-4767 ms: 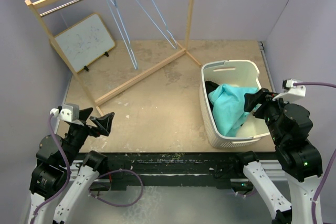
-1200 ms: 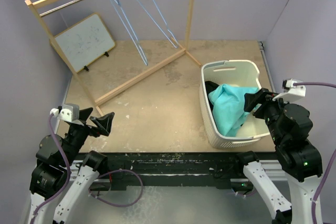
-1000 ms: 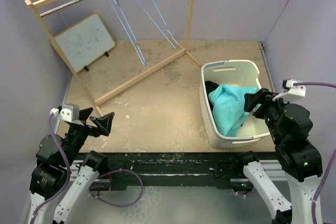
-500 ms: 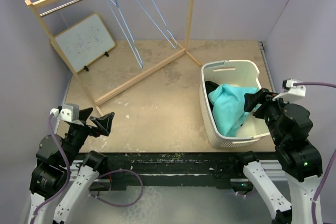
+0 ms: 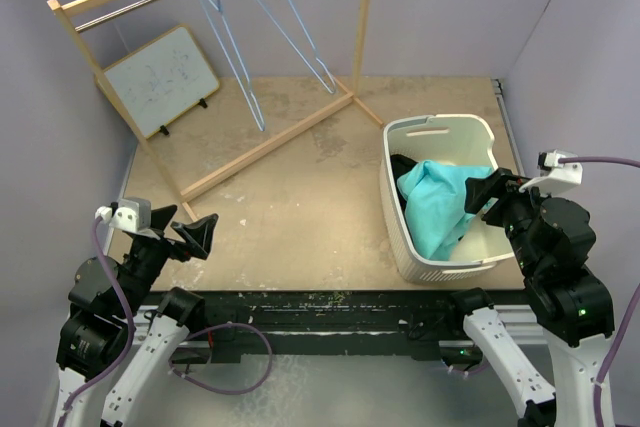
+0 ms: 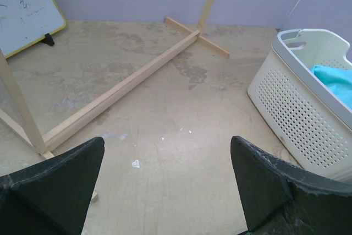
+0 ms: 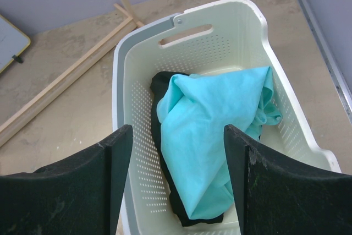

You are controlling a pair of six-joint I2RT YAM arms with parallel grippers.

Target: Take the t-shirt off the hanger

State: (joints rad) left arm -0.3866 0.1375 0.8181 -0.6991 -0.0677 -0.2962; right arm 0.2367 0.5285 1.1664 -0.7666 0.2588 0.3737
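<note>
Within the basket (image 5: pixel 430 265), t-shirt (image 7: pixel 209 119) lies bunched lengthwise near-to-far; left end effector (image 6: pixel 166 142), right end effector (image 7: pixel 177 130) wide.

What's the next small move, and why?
Probably none beyond calling it done. The hangers hang bare on the rack, and the teal t-shirt lies crumpled in the basket. The left gripper and right gripper are both open and empty.

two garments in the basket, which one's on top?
The teal garment lies on top, crumpled; the black garment is beneath it in the white basket, showing only at its edges.
</note>
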